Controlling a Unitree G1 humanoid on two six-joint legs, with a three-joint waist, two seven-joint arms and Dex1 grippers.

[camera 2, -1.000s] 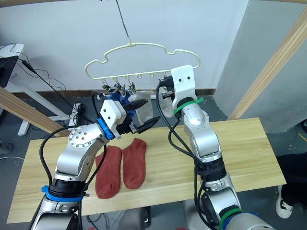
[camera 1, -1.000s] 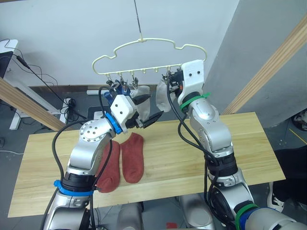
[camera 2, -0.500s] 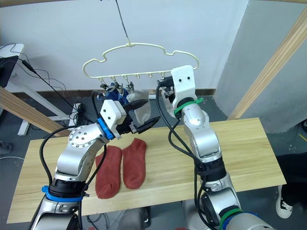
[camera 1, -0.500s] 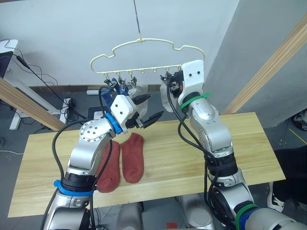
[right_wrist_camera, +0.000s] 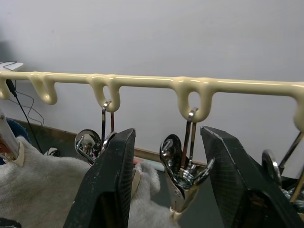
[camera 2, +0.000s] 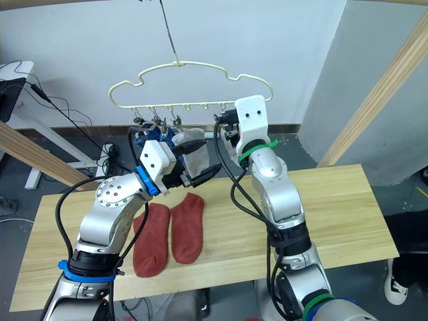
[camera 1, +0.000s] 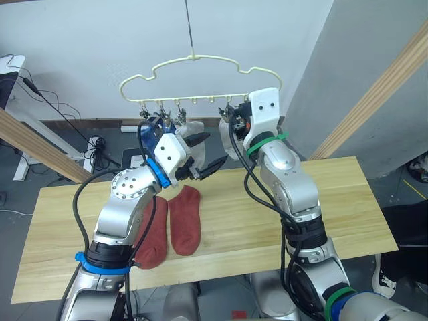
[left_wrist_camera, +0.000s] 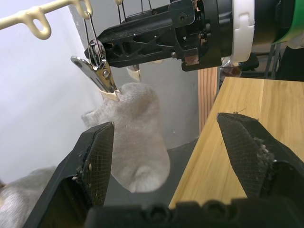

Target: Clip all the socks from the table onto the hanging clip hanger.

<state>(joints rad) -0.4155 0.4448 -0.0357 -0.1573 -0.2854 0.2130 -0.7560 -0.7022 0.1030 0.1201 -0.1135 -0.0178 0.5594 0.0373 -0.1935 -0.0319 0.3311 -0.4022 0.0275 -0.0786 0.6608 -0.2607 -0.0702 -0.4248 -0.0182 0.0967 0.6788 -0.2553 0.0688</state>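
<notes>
So we have grey socks (left_wrist_camera: 137, 137) and blue socks (camera 1: 152, 131) hanging on the clip hanger (camera 2: 190, 85). Two red socks (camera 2: 170, 231) wait on the table (camera 1: 348, 200). Our left gripper (camera 1: 206, 152) is wide open and our right gripper (right_wrist_camera: 166, 190) partly open, both holding nothing.

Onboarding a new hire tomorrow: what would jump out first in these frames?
First the pale-yellow clip hanger hanging above the table's far edge, with grey socks and a blue one already clipped on. Both arms are raised to it: the right gripper, partly open, brackets a metal clip, and the left gripper is open just below. Two rust-red socks lie side by side on the table.
</notes>
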